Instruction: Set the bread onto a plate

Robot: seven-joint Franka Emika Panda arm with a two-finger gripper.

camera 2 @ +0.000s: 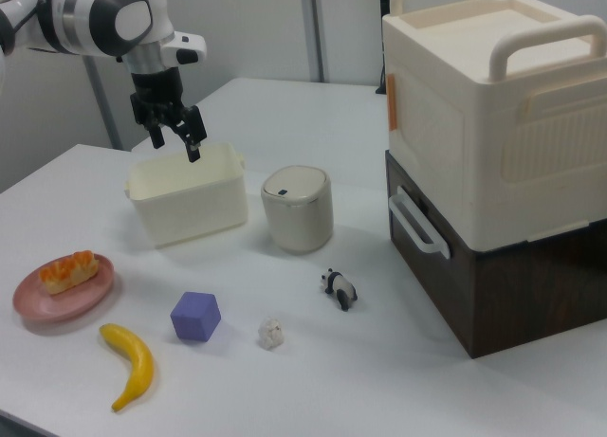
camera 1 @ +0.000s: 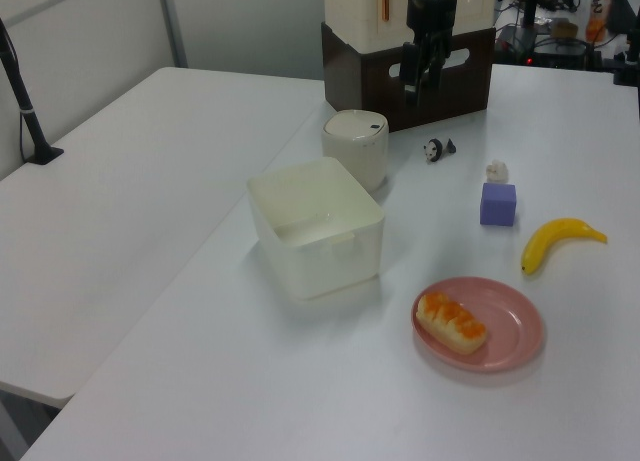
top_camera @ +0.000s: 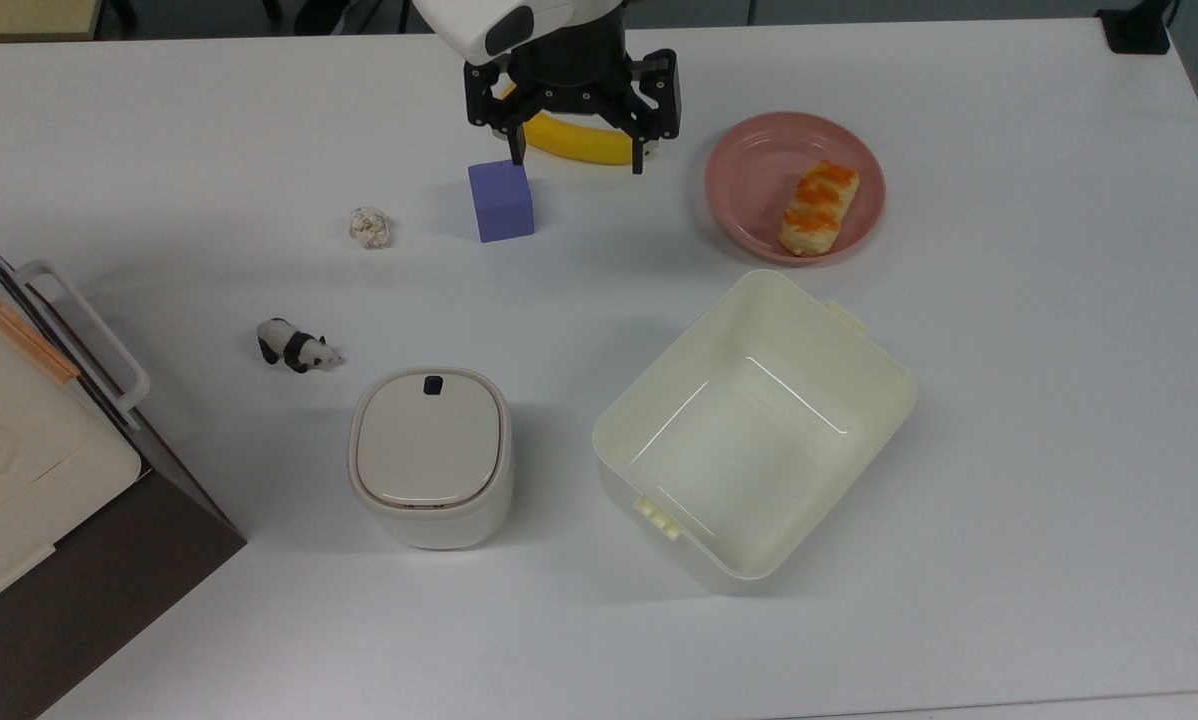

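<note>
The glossy, orange-topped bread lies inside the round pink plate, near its rim. The smooth cream tub beside it holds nothing. The claw hangs spread open and empty above the white worktop.

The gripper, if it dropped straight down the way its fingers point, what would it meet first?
Probably the bare table: in the top view the open gripper only appears to sit over the banana, beside the purple cube. Depth is uncertain.
</note>
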